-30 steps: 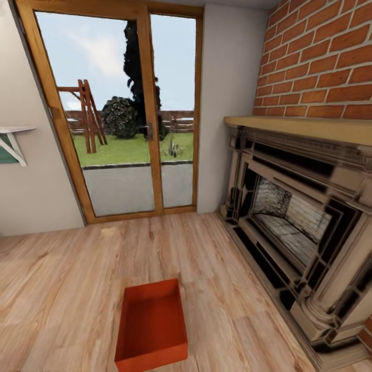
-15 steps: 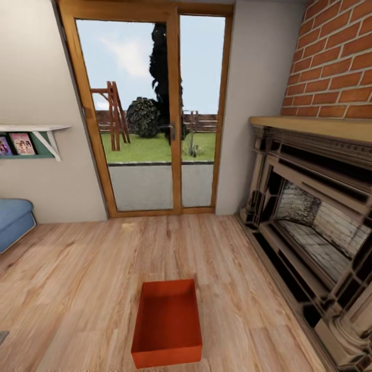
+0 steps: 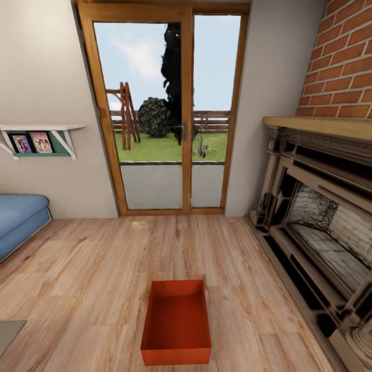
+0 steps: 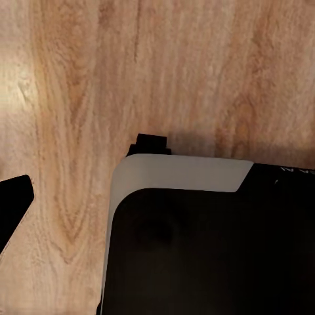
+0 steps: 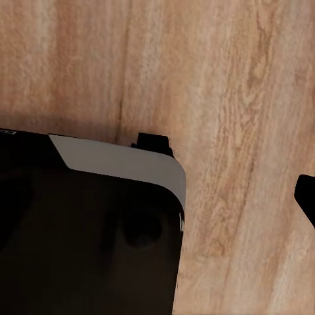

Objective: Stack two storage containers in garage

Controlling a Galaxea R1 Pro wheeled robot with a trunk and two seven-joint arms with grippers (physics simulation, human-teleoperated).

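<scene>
**Living-room floor, one bin dead ahead**

Light wood planks (image 3: 93, 279) filled the lower half of the head view, and on them, at lower centre of the frame, sat one storage container (image 3: 176, 323): orange-red, rectangular, lidless, its long axis running away from the camera and its near short wall almost at the bottom edge. It stood level on the boards, touching nothing else. A second bin could not be made out.

Judged from its thin plain walls and empty interior, the container was probably light and somewhat flexible, so a pinch on a single wall might bend or tip it. Taking hold on the two long side rims, one gripper to each, looked the steadier option; the smooth plastic could slip under a shallow grip.

Beyond it, a wood-framed glass door (image 3: 170, 119) occupied the upper centre, showing grass and a fence outside. A brick fireplace (image 3: 320, 206) with a wooden mantel ran down the right side, well apart from the bin. At left, a blue sofa (image 3: 18, 219) edged into the frame beneath a small wall shelf (image 3: 44, 135) holding pictures.

Both wrist views looked down on the planks past the robot's dark base (image 4: 210, 249). Whether either gripper's fingers stood apart or together could not be told.
</scene>
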